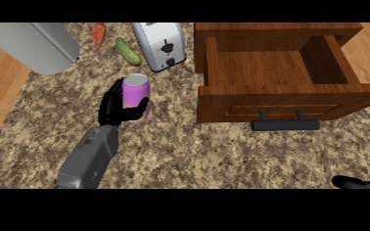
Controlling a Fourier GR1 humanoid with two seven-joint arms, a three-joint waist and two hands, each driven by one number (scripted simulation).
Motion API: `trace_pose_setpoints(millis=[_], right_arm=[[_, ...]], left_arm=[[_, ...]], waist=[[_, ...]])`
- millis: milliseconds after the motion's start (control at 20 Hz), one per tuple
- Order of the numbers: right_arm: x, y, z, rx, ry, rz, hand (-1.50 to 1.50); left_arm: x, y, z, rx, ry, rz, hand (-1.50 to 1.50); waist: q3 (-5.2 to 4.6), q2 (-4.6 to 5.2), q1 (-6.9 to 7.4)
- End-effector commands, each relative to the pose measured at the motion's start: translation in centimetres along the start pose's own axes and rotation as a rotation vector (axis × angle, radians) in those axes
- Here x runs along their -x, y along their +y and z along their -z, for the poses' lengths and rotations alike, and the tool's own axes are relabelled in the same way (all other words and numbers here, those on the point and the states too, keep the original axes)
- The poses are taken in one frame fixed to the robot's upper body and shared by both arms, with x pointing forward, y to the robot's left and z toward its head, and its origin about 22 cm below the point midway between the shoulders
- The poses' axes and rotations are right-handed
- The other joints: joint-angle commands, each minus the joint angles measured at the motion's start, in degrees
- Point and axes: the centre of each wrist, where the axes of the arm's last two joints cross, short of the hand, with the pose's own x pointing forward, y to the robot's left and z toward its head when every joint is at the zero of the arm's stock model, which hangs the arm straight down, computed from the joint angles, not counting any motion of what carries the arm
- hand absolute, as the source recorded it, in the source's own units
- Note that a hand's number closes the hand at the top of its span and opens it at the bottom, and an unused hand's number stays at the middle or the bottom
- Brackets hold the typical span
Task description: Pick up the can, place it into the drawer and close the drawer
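— What takes up the most room?

— The speckled tabletop (217,156), brown and beige, running across nearly the whole view. At the far left edge a strip of wooden floor (9,85) shows beside it.

— And standing on it?

— The biggest piece is the wooden drawer (278,107) at the upper right, pulled open toward the viewer. Its inside is bare wood, and a dark bar handle (285,125) sticks out from its front panel, low over the tabletop.

— Next in size?

— A large grey rounded metal object (39,46) in the upper left corner; I cannot tell what it is. Then a silver toaster (160,45) near the top middle, lying at a slant, just left of the drawer.

— Where is the can?

— The can (136,92) is purple with a pale top, upright, left of the drawer's front and well apart from it, just below the toaster. The left robot hand (114,108) is clamped on it — dark fingers curl round its lower left side, with the grey forearm (90,159) coming up from the lower edge. Whether the can's base touches the tabletop I cannot tell.

— The other robot hand?

— Only a dark sliver of the right robot hand (351,182) shows in the lower right corner; its fingers cannot be judged.

— Anything smaller?

— A green cucumber (128,51) lies left of the toaster, and a small orange carrot (98,33) lies just beyond it.
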Motion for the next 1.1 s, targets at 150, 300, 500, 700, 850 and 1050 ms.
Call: trace_pose_setpoints(millis=[150,300,500,700,850,1050], right_arm=[[-1.0,-0.1,-0.6,0.011,0.002,-0.013,-1.50],[0.5,-1.0,-0.8,0.029,0.001,-0.036,-1.50],[-1.4,0.4,-0.5,0.040,0.001,-0.019,-1.50],[-0.9,0.3,-1.2,0.026,-0.012,-0.037,-1.50],[-1.2,0.4,-1.7,0.035,-0.009,-0.026,-1.50],[-1.0,-0.9,1.0,0.017,-0.024,-0.035,-1.50]], left_arm=[[-2.9,-4.4,2.4,0.108,-0.015,-0.006,1.50],[-5.4,-7.0,3.5,0.160,-0.030,0.018,1.50],[-9.7,-9.0,5.7,0.201,-0.090,0.064,1.50],[-14.0,-11.6,6.3,0.225,-0.086,0.030,1.50],[-17.4,-13.9,6.1,0.254,-0.091,0.014,1.50],[-20.4,-16.5,6.6,0.251,-0.108,0.055,1.50]], waist=[[0.06,-0.37,0.82],[0.12,-0.60,1.22],[0.07,-0.49,1.17],[0.08,-0.46,0.97],[0.08,-0.61,0.94],[0.07,-0.22,0.43]])
